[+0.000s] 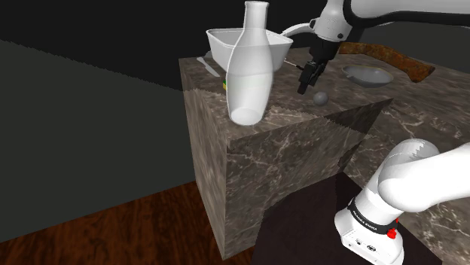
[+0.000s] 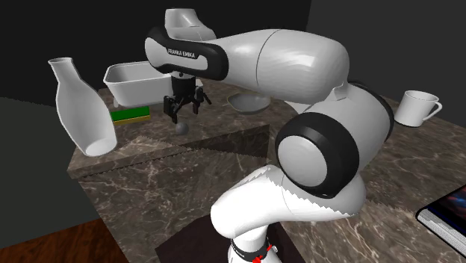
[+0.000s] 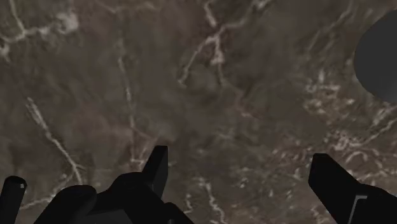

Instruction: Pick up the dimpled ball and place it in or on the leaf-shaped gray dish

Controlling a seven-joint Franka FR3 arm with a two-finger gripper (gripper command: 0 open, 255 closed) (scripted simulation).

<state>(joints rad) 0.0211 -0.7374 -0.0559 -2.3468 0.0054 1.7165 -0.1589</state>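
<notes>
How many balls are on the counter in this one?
1. The small grey ball lies on the marble counter, close beside the open gripper, not in the grey dish. Another could be hidden behind the white tub or the arm.

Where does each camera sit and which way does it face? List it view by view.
Shoulder view: beside and behind the stand, looking down over the marble counter; arm at its lower right, open gripper near the grey ball.
Second exterior view: close behind the arm, facing the same counter; big arm joints in the foreground.
Wrist view: on the hand, looking down at the marble; two black fingers apart.
Shared: both exterior views show the ball, grey dish and white bottle.
</notes>
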